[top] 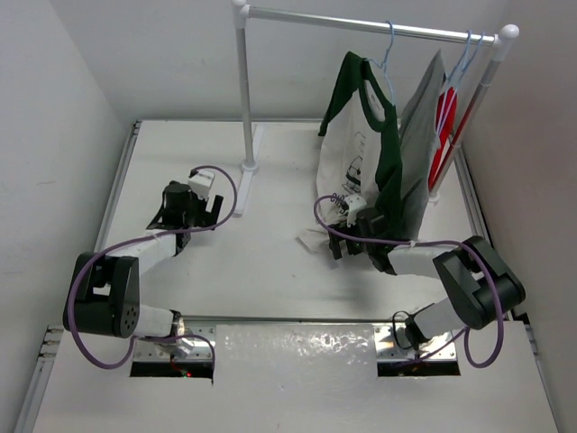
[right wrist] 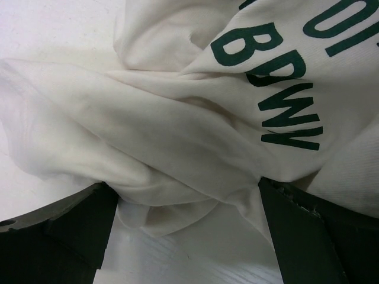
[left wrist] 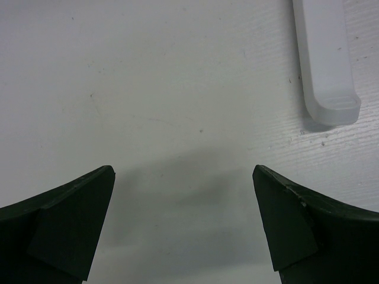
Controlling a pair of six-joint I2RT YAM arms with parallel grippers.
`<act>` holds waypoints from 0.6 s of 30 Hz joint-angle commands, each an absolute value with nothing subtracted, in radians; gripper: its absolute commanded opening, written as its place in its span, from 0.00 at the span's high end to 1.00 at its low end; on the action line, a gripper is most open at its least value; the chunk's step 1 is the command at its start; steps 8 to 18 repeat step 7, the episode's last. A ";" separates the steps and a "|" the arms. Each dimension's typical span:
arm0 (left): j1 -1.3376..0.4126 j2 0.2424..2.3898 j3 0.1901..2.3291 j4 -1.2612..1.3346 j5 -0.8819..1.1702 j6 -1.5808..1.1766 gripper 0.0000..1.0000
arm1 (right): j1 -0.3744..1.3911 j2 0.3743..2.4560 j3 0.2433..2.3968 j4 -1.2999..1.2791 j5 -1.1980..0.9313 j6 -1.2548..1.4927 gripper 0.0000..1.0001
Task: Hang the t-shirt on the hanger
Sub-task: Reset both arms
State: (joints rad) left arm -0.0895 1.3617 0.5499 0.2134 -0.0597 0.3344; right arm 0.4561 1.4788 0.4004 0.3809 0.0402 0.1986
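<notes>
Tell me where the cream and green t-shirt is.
In the top view the t-shirt hangs from the white rail at right, left of the grey shirt, hem by the right gripper.

A robotics lab test cell: a white worktop (top: 270,271) boxed by plain white panels (top: 54,117), cabled robot arms (top: 108,293) bolted along its near edge, a white clothes rail (top: 361,23) standing far right.

Dark green block letters (right wrist: 278,89) are showing on the cream t-shirt (right wrist: 177,118) in the right wrist view, turned and creased. One row is reading roughly as "BDWW"; another is running off the top edge, unreadable. From above, the print (top: 353,176) is staying too small to read.
</notes>
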 commanded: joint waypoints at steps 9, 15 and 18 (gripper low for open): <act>-0.074 1.376 0.586 0.236 -0.037 0.330 0.01 | 0.457 1.486 0.422 0.373 0.097 0.178 0.01; -0.074 1.376 0.586 0.236 -0.037 0.330 0.01 | 0.457 1.486 0.422 0.373 0.097 0.178 0.01; -0.074 1.376 0.586 0.236 -0.037 0.330 0.01 | 0.457 1.486 0.422 0.373 0.097 0.178 0.01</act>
